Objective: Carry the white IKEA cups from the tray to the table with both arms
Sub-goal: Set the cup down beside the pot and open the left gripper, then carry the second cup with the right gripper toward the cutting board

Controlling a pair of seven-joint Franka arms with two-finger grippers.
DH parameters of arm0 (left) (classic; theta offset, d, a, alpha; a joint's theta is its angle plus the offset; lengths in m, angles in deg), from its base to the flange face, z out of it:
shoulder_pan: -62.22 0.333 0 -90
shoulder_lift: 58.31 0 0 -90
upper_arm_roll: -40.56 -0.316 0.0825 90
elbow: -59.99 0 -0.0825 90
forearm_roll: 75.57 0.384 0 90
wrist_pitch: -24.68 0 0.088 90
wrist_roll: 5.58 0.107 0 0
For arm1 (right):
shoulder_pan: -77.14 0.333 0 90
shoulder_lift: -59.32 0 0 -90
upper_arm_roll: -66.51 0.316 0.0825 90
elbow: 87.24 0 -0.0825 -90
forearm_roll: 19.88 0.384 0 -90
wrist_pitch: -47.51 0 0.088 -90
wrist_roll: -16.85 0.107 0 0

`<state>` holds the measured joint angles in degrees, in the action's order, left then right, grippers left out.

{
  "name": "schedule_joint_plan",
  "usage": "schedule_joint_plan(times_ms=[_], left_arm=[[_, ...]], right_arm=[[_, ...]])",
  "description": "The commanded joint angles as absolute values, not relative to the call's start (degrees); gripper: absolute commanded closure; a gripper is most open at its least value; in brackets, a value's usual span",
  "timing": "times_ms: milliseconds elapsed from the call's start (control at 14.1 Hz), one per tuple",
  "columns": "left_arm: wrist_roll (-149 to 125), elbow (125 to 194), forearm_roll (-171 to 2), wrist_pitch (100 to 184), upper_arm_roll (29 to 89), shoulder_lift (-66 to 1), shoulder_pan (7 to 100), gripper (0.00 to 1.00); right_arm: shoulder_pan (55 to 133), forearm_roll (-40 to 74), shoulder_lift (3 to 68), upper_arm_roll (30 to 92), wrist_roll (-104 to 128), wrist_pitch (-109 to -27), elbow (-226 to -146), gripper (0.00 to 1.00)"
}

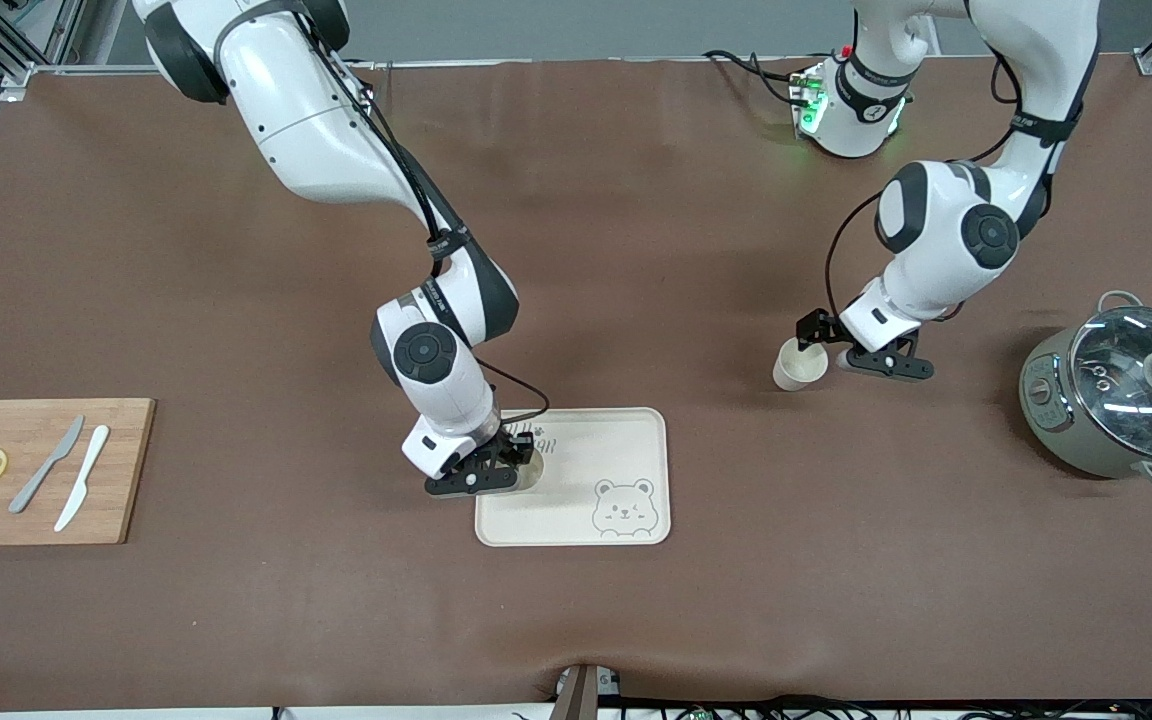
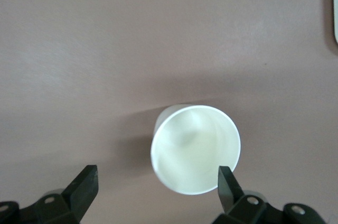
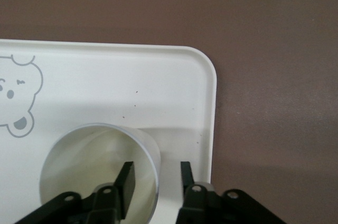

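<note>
One white cup stands upright on the brown table, farther from the front camera than the bear-printed tray. My left gripper is raised above it and open wide. In the left wrist view the cup lies just ahead of the fingertips, its rim beside one finger, and the left gripper holds nothing. The other cup stands in the tray's corner toward the right arm's end. My right gripper is open astride that cup's wall, one finger inside and one outside, with gaps on both sides.
A wooden cutting board with two lemon slices, a grey knife and a white knife lies at the right arm's end. A grey-green pot with a glass lid stands at the left arm's end. The tray's bear print is bare.
</note>
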<state>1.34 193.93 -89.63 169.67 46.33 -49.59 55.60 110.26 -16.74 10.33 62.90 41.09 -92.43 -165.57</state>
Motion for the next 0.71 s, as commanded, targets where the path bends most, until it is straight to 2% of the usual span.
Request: schedule_joint_plan(times_ms=[0, 71, 213, 427, 640], left_arm=[[1.63, 185.45, -85.25, 157.46, 46.36, -51.02, 59.23, 0.00], [0.85, 180.53, -84.10, 151.74, 46.36, -50.40, 60.19, 0.00], [-3.10, 169.82, -81.99, 144.86, 46.36, -47.16, 61.08, 0.00], [-8.29, 155.48, -77.70, 140.18, 46.45, -39.09, 60.21, 0.00], [-10.67, 145.45, -74.95, 136.07, 46.71, -35.55, 59.76, 0.00]], right_arm=[[110.01, -17.07, 9.58, 62.91, 41.02, -91.80, -163.88, 0.94], [109.84, -17.07, 9.58, 62.91, 41.02, -91.71, -163.88, 1.00], [109.75, -17.07, 9.66, 62.82, 41.02, -91.71, -163.88, 1.00], [109.75, -16.98, 10.01, 62.91, 41.02, -91.54, -163.88, 1.00], [109.66, -16.81, 12.56, 63.00, 41.02, -83.14, -163.09, 1.00]])
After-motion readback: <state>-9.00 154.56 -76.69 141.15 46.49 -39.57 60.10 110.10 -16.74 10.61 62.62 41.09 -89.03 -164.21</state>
